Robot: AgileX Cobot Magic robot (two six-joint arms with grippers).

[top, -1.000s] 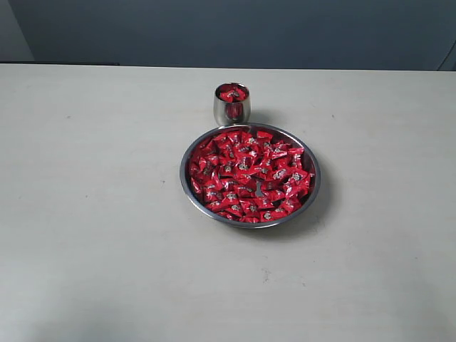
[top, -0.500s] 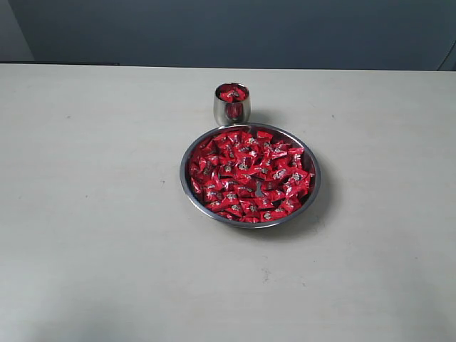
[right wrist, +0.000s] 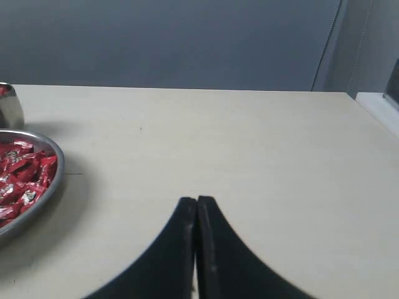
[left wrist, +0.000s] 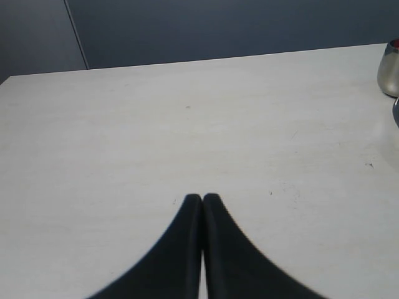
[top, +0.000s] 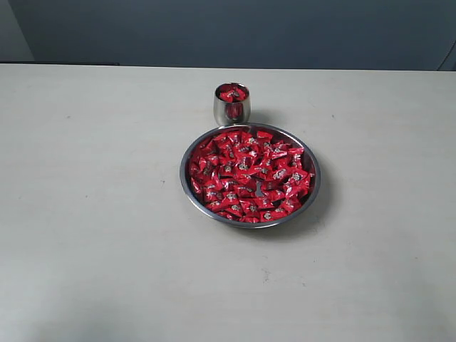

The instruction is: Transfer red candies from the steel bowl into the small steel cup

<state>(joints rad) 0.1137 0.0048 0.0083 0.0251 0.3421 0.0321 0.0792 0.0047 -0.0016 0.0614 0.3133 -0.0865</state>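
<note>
The wide steel bowl sits mid-table, heaped with red candies. Just behind it stands the small steel cup, with a few red candies showing at its mouth. Neither arm appears in the exterior view. My left gripper is shut with nothing between its black fingers, over bare table; the cup shows at that view's edge, well away. My right gripper is also shut and empty, apart from the bowl and its candies; the cup peeks in at that view's edge.
The pale tabletop stretches wide on both sides of the bowl. A dark blue wall runs behind the far table edge. The table's side edge shows in the right wrist view.
</note>
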